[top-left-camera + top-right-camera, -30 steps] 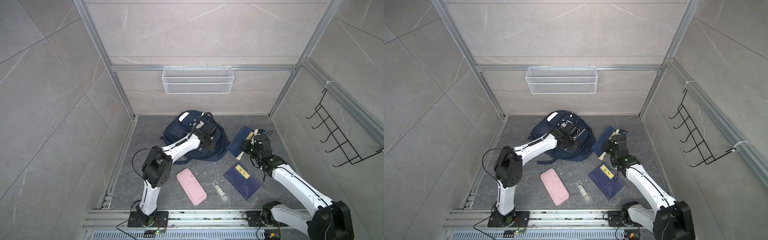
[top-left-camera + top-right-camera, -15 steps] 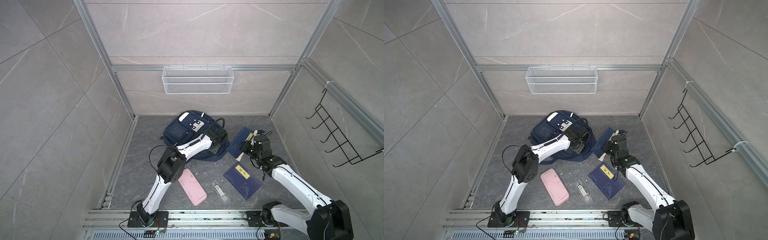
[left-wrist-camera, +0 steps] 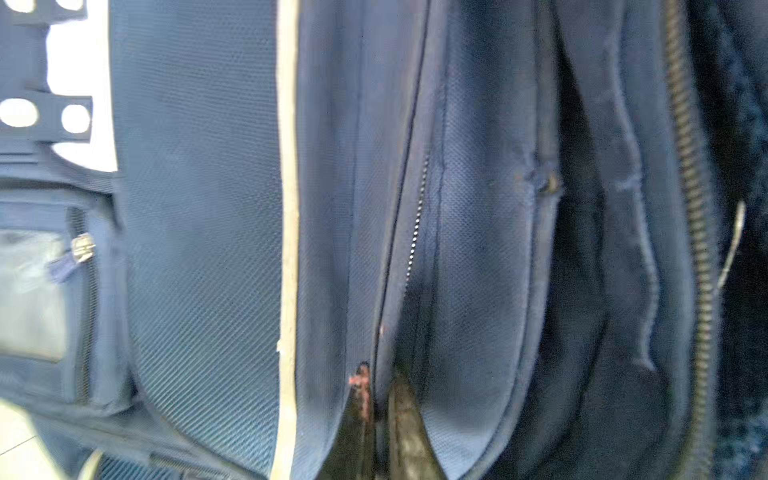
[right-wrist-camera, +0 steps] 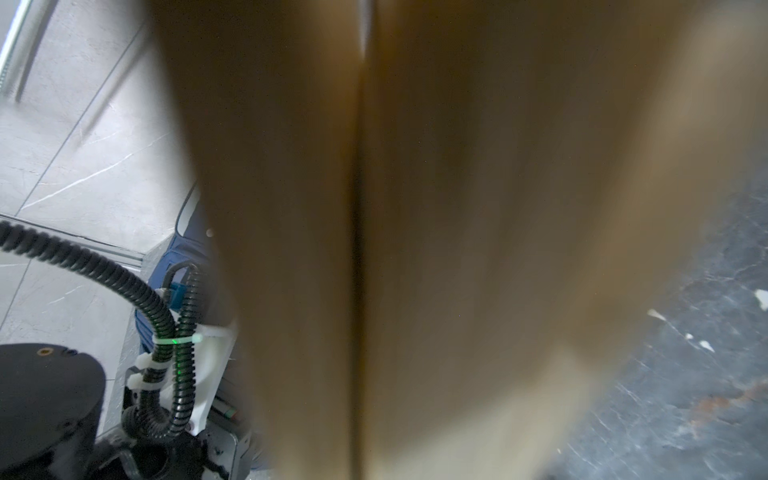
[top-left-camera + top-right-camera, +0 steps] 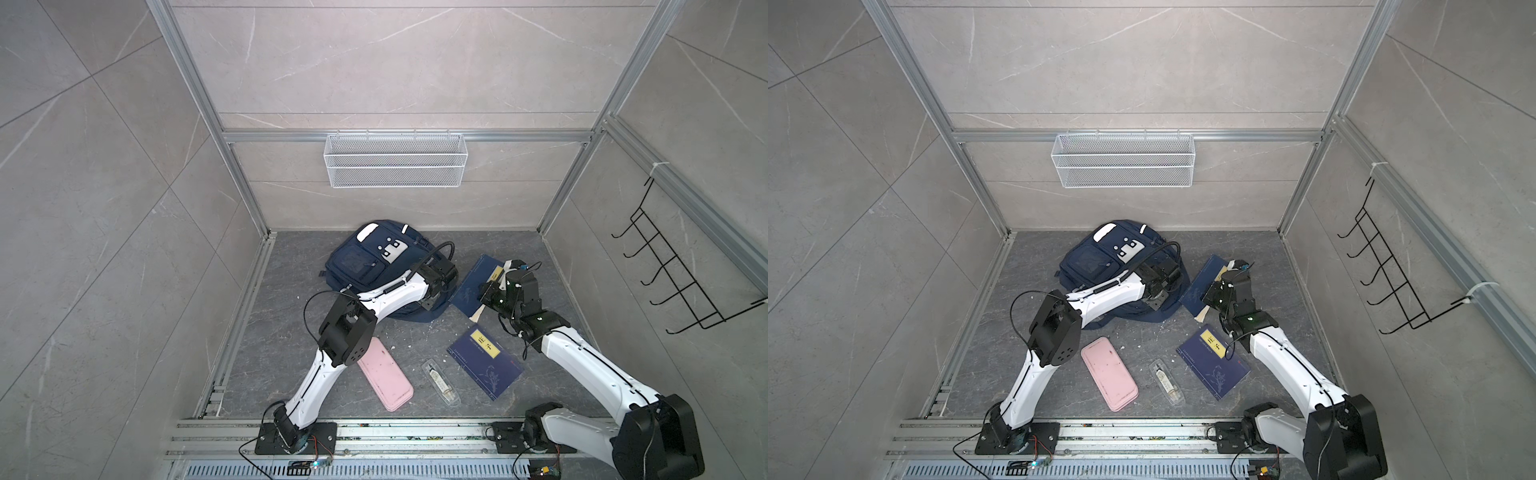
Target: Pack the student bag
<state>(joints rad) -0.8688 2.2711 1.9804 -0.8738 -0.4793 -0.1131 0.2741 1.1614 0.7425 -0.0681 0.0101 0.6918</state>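
Observation:
The navy student bag (image 5: 365,266) (image 5: 1096,262) lies flat at the back of the floor, its white dotted patch facing up. My left gripper (image 5: 431,303) (image 5: 1156,300) is at the bag's right edge. In the left wrist view it (image 3: 378,399) is shut on a fold of the bag's fabric (image 3: 457,249) beside a zip. My right gripper (image 5: 484,293) (image 5: 1208,300) is shut on a navy book (image 5: 473,282) (image 5: 1200,282), holding it tilted just right of the bag. The book's tan pages (image 4: 415,208) fill the right wrist view and hide the fingers.
A second navy book with a yellow label (image 5: 484,361), a clear pen case (image 5: 440,382) and a pink case (image 5: 384,380) lie on the floor in front. A wire basket (image 5: 395,162) hangs on the back wall and a hook rack (image 5: 673,282) on the right wall.
My left arm has moved a little further right over the bag to its right edge, and its gripper is shut on the fabric. The right arm and its book have stayed still.

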